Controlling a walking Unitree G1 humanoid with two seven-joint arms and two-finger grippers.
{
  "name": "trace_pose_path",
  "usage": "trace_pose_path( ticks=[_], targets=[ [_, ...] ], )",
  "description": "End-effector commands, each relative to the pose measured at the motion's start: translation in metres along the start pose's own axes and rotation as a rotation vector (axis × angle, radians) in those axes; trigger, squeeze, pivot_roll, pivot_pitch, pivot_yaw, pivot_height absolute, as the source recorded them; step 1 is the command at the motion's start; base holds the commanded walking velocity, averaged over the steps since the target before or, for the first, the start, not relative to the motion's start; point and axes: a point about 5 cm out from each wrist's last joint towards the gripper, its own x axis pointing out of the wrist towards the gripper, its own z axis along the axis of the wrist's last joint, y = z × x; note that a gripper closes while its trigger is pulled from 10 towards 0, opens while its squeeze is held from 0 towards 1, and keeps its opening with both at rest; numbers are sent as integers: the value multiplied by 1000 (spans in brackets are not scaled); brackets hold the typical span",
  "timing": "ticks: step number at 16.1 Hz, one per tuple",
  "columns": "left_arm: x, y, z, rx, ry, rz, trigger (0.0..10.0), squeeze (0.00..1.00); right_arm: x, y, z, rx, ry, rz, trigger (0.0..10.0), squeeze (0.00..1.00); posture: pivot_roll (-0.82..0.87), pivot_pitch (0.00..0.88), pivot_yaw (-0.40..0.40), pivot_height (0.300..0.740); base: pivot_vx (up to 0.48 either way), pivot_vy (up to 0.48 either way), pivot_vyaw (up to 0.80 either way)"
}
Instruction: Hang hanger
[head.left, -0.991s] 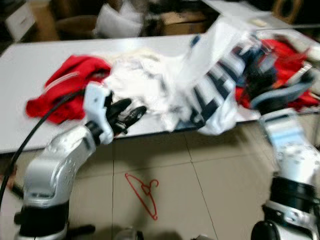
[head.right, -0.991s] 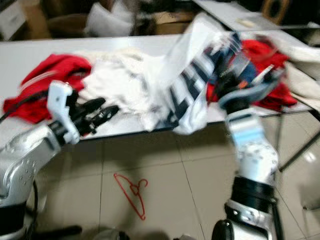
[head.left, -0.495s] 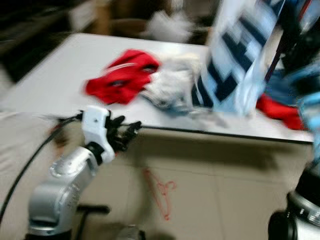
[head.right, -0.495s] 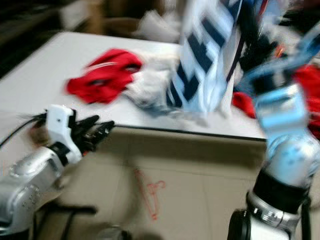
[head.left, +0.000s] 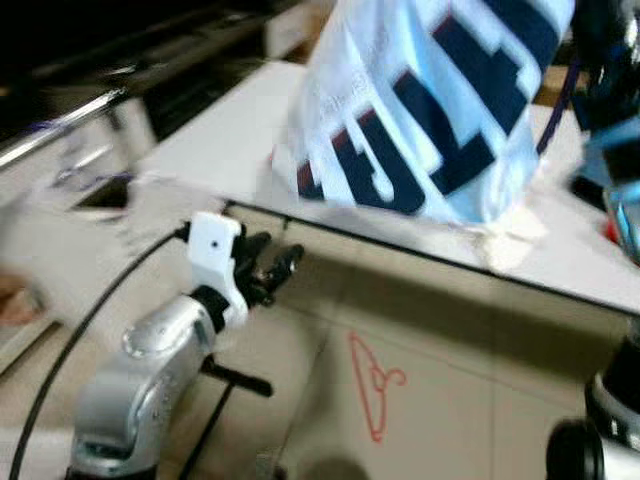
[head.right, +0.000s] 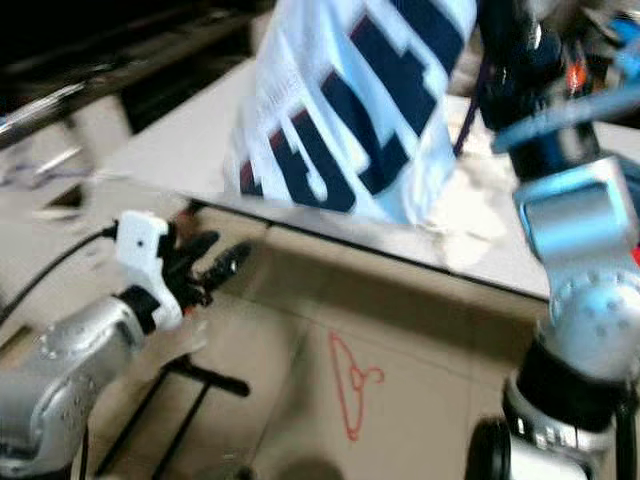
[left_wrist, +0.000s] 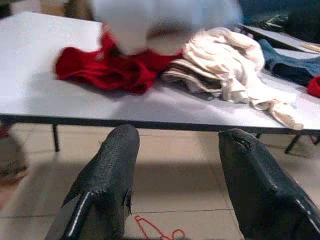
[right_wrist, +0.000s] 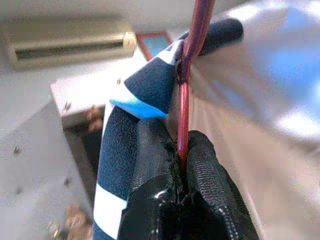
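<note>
Nearest, on the tiled floor (head.left: 480, 400) in front of the robot, lies a spare red wire hanger (head.left: 374, 398), flat and untouched, well clear of both arms. Above it the left pincer (head.left: 268, 277) hangs just short of the worktop (head.left: 590, 270) edge, its two black fingers (left_wrist: 107, 175) spread wide with nothing between them; through its wrist camera a red garment (left_wrist: 107, 70) and a cream garment (left_wrist: 235, 75) lie heaped on the grey top beyond.

Higher and to the right, the right pincer (right_wrist: 182, 167) is pressed together on the thin red rod of a hanger (right_wrist: 192, 60), which runs up from the fingertips into the cloth. From it hangs a white shirt with dark blue block lettering (head.left: 430, 100), lifted clear above the worktop, its lower hem close over the top. The head views are smeared, so whether the hem brushes the surface is hard to judge.

The step in hand looks like the carry: the shirt is already on its hanger and gripped, and what remains is getting it to a rail. A pale bar (head.left: 60, 120) crosses the dark far left of the head view and may be that rail, though blur leaves this uncertain. The next move calls for keeping the pinch firm, holding the hook upright and free of the cloth, and raising it above the rail before lowering on.
</note>
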Motion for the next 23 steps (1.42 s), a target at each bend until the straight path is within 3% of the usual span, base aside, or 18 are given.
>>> trace_pose_path(
  ticks=[1,3,4,13,19,23],
  targets=[
    [-2,2,0,18,10,14,10000,0,0,10,-8,11,45,47,10000,0,-44,0,-28,710,0,0,781],
    [-2,2,0,22,13,13,10000,0,-5,9,-15,7,78,39,10000,0,-43,0,-26,710,0,0,781],
    [-3,3,-1,28,18,14,10000,0,-21,5,-29,8,152,34,10000,0,-47,0,-23,710,0,0,781],
    [-10,9,-13,55,62,43,10000,0,-98,-41,-84,-57,492,-174,10000,0,-46,0,-28,710,0,0,781],
    [-12,6,-18,98,52,53,10000,0,-121,-64,-90,-211,583,-308,10000,0,-48,0,-34,710,0,-95,521],
    [-12,3,-23,103,58,46,10000,0,-121,-66,-93,-244,598,-303,10000,0,-50,0,-36,710,0,-339,0]
  ],
)
